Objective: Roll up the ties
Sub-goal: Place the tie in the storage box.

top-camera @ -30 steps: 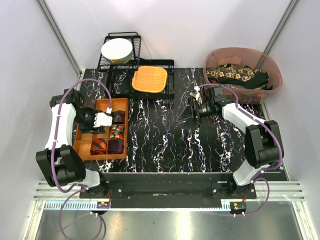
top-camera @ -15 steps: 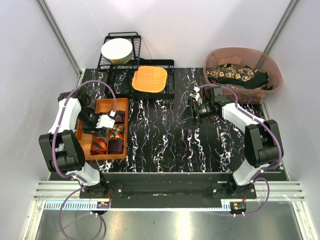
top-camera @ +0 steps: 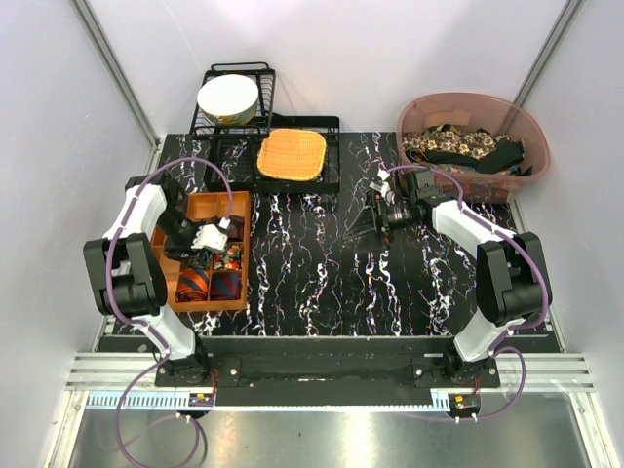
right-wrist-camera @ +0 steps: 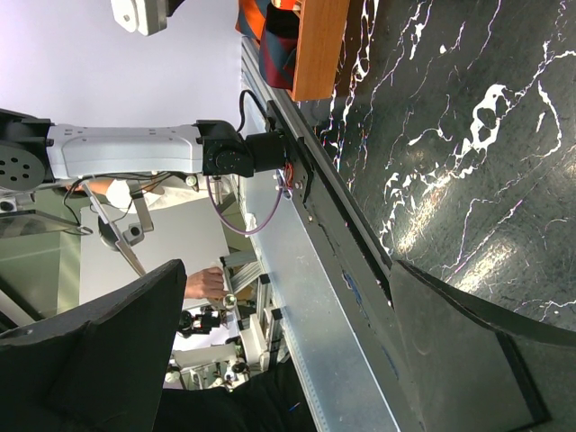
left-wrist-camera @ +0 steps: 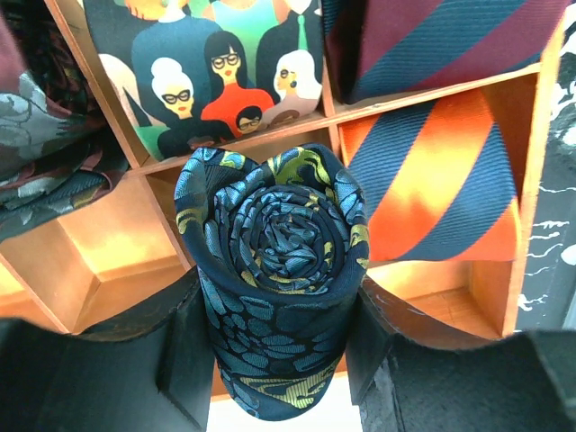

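Observation:
My left gripper is shut on a rolled dark blue tie with teal-yellow print and holds it over the orange wooden compartment tray. In the left wrist view the roll sits between my fingers, coil end facing the camera, above an empty compartment. Around it lie a navy-orange striped tie, a maroon-blue striped tie and a figure-print tie. My right gripper is open and empty above the table's middle right. More ties lie in the pink tub.
The pink tub stands at the back right. A black rack at the back holds a square orange woven mat and a white bowl. The tray lies along the table's left side.
My left arm has swung its elbow toward the back, and its gripper with the rolled tie has shifted slightly right over the tray. The right arm has not moved.

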`<state>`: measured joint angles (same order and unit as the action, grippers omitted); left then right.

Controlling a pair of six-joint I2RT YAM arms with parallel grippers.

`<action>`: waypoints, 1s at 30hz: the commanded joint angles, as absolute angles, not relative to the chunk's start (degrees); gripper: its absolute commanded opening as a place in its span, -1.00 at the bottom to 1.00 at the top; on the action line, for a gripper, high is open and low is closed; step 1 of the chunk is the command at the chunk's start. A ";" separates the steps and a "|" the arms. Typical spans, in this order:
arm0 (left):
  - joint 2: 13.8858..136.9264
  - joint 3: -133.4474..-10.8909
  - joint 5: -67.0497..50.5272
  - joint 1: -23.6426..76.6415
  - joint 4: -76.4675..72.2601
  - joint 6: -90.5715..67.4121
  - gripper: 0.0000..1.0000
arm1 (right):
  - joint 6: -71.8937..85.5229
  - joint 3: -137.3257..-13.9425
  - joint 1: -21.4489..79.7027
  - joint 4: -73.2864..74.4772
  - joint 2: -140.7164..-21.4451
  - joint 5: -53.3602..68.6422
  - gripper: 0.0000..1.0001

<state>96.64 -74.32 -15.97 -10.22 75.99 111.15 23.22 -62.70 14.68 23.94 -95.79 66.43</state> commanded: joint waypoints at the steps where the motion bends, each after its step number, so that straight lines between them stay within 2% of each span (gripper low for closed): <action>1: 98.35 -77.25 -14.41 -9.67 74.62 111.54 -1.00 | 22.15 -64.86 14.50 24.43 -96.06 65.92 0.99; 26: 98.35 -71.02 -10.55 -7.74 67.86 105.73 -1.00 | 21.88 -64.86 14.15 24.87 -96.50 66.36 0.99; 30: 98.88 -70.75 -10.02 -7.12 66.19 103.72 -0.92 | 21.88 -64.78 14.06 24.79 -96.59 66.27 1.00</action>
<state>99.13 -70.83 -11.20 -7.90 67.94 105.80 22.83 -62.70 14.50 24.73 -96.49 66.43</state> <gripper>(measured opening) 0.516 0.994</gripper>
